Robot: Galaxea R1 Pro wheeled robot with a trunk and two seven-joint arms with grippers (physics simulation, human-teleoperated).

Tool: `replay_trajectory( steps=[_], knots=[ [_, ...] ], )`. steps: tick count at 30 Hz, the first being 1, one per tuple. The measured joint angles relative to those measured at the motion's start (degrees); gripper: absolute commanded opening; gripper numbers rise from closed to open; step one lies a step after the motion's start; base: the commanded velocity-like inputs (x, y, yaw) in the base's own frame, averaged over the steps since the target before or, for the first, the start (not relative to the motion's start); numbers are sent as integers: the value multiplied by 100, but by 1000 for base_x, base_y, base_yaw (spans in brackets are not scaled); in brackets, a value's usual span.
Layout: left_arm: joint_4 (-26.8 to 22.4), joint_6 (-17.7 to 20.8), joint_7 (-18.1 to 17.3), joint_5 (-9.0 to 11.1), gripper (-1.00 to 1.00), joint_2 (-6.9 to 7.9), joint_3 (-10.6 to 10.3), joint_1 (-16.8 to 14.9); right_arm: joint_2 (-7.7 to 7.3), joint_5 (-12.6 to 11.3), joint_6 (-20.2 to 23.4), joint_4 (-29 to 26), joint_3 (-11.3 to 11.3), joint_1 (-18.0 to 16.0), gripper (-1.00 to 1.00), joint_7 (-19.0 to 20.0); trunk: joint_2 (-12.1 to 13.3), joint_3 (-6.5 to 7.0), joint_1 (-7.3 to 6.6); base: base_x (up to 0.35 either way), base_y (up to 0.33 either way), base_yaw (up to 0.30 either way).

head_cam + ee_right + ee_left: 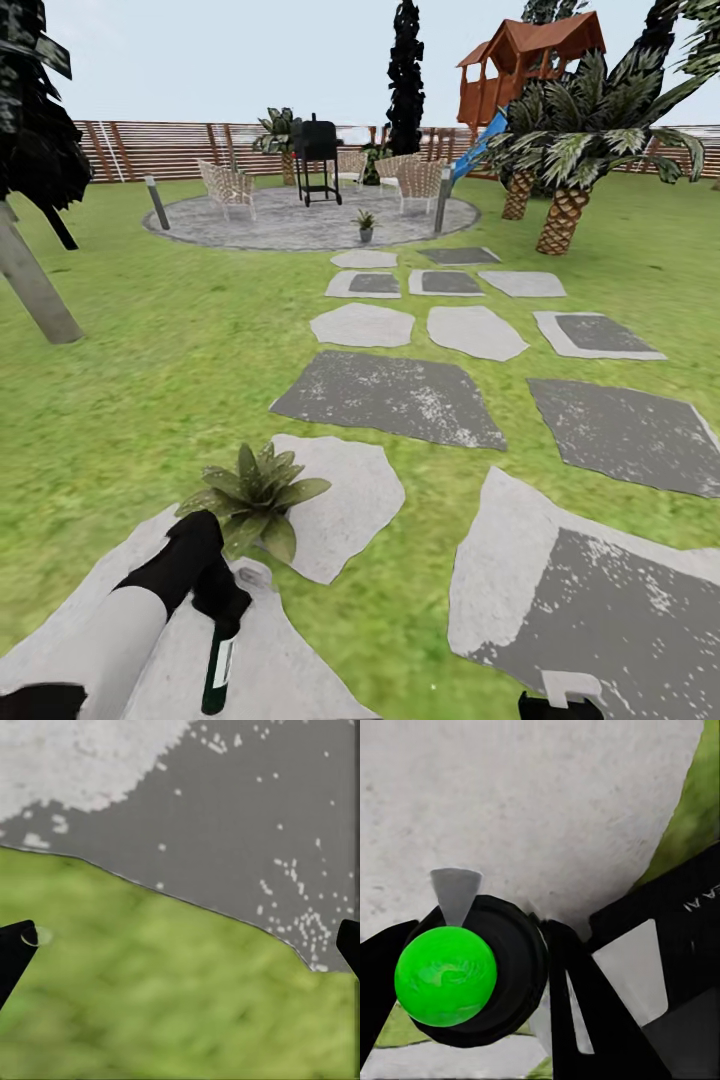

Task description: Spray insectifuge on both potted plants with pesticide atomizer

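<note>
My left gripper [222, 612] is shut on the pesticide atomizer [218, 668], a slim dark green bottle with a white label, held over a pale stepping stone at the lower left. In the left wrist view the atomizer's round dark top [472, 979] carries a bright green spot and a white nozzle, with black fingers [566, 997] on either side. One potted plant [255, 495] stands just beyond that gripper. The other potted plant [365, 225] is far off on the round paved patch [260, 225]. My right gripper [180, 949] hangs open over grass, and its tip shows at the bottom edge [560, 705].
Grey stepping stones [395, 395] lead across the lawn to the patio, where chairs [228, 187], a black grill [318, 160] and short posts [157, 202] stand. A tree trunk [35, 285] is at left, palms [565, 180] and a playhouse at right, a slatted fence behind.
</note>
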Motion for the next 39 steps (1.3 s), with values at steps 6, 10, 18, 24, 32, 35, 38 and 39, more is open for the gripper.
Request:
replay_trajectory(
  steps=[6,10,18,24,32,35,38,39],
  knots=[
    [1362,73,-529,-478,-100,220,9,-1154,-31,17,0,12,0,0,100,-1,0,0,0,0,0,1],
    [1546,70,-596,-522,-100,523,-13,-1522,-30,9,4,6,1,0,100,2,0,-1,0,0,0,0],
    [1538,60,-600,-527,-100,587,-20,-1471,-13,-5,0,-4,8,-1,100,0,0,-1,0,0,-8,179],
    [1514,70,-601,-536,-100,552,-21,-1453,-12,-5,-3,-3,6,-1,100,-3,0,-1,0,0,-225,222],
    [1522,70,-600,-538,-100,556,-29,-1445,-13,-4,-2,-4,8,0,100,0,0,-1,0,0,-268,13],
    [1522,72,-600,-538,-100,565,-25,-1444,-13,0,-2,-4,7,0,100,1,0,-1,0,57,-263,0],
    [1522,79,-600,-537,-100,554,-27,-1445,-13,0,-2,-4,9,0,100,3,0,-1,-1,151,-246,0],
    [1522,79,-600,-538,-100,556,-28,-1444,-13,0,-2,-4,9,0,100,2,0,-1,-2,175,-243,0]
  ],
)
